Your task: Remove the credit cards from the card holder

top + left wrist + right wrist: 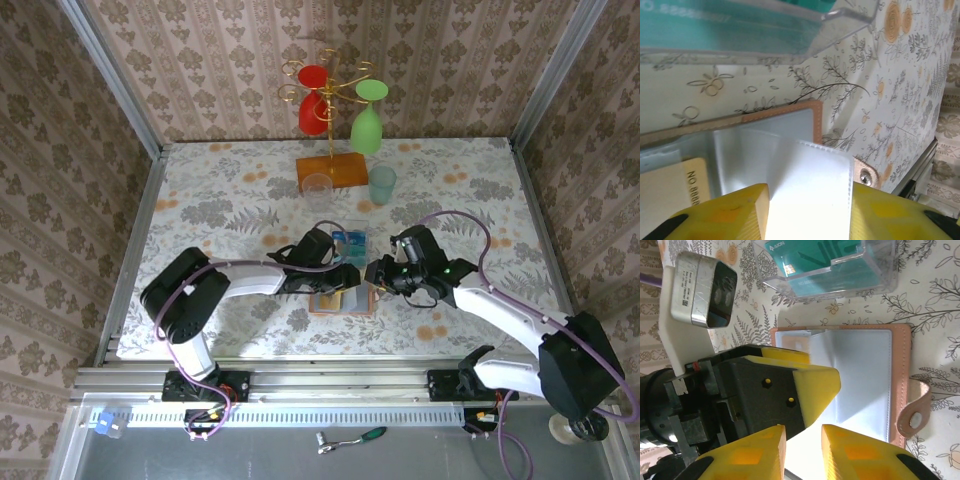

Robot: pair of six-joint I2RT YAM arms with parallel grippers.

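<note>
card holder: card holder (900, 375) lies open on the table (200, 200), just beside the clear box (840, 287)
cards: tan card (675, 187) sits in a holder pocket; teal cards (815, 260) lie in the clear box
left pincer: left pincer (807, 192) has its fingers either side of the pocket leaf (810, 165); can't tell if it's really pinched
right pincer: right pincer (802, 432) has a narrow gap, holds nothing, close beside the left
risk: the crowded pincers may bump; pulling the tan card may drag or lift the holder if nothing pins it
</note>
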